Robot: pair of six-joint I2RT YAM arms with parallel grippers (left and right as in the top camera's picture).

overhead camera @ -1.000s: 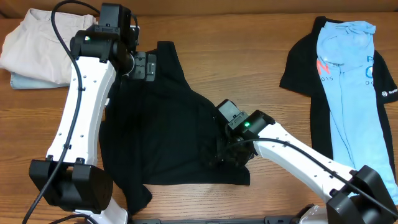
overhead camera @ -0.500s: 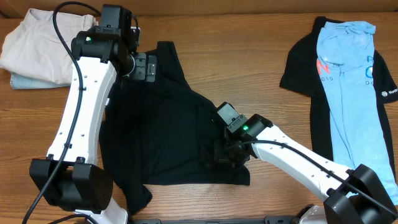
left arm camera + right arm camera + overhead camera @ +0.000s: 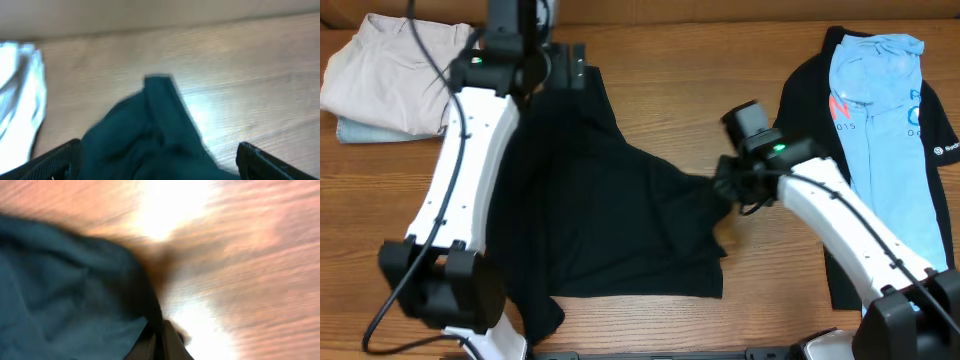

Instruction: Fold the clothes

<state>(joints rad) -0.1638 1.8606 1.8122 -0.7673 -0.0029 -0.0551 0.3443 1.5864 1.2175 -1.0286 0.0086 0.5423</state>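
The right gripper (image 3: 724,187) is clamped on an edge of the black T-shirt (image 3: 600,220), which spreads leftward toward the open left gripper (image 3: 570,68).

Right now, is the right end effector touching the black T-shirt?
Touching. The right wrist view shows the right end effector shut on an edge of the black T-shirt.

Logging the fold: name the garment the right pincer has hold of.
The plain black T-shirt mid-table: the right pincer is shut on its edge. The beige folded garment and the light blue tee lie apart at the sides.
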